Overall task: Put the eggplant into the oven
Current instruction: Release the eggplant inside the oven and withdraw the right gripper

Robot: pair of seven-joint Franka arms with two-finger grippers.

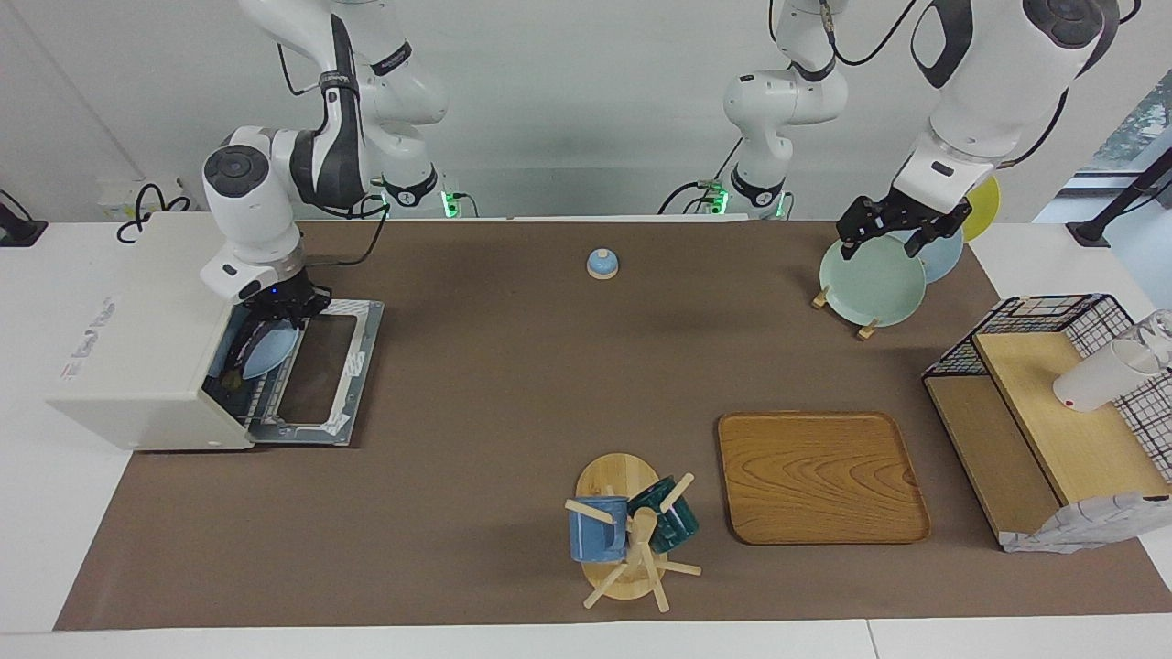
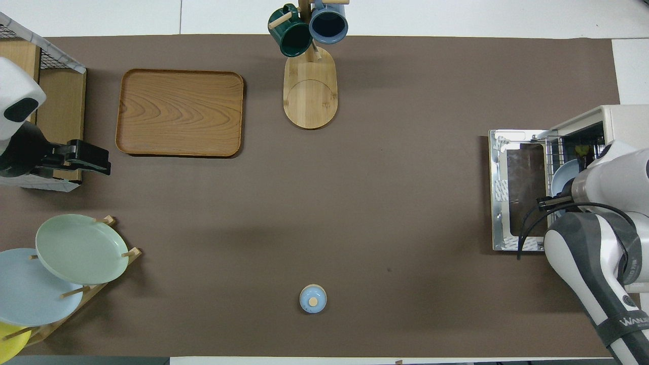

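The white oven (image 1: 137, 366) stands at the right arm's end of the table with its glass door (image 1: 316, 375) folded down flat. My right gripper (image 1: 286, 313) is at the oven's mouth, shut on the rim of a light blue plate (image 1: 270, 352) that tilts into the opening. The dark eggplant (image 1: 236, 361) lies on that plate just inside the oven, its green tip (image 2: 582, 150) showing among the rack wires. The arm hides most of it from above. My left gripper (image 1: 902, 233) waits open near the wire basket shelf with nothing in it.
A plate rack with a pale green plate (image 1: 872, 282) stands toward the left arm's end. A wire basket shelf (image 1: 1053, 403) holds a white cup. A wooden tray (image 1: 819, 476), a mug tree (image 1: 632, 531) and a small blue bell (image 1: 602, 264) are on the brown mat.
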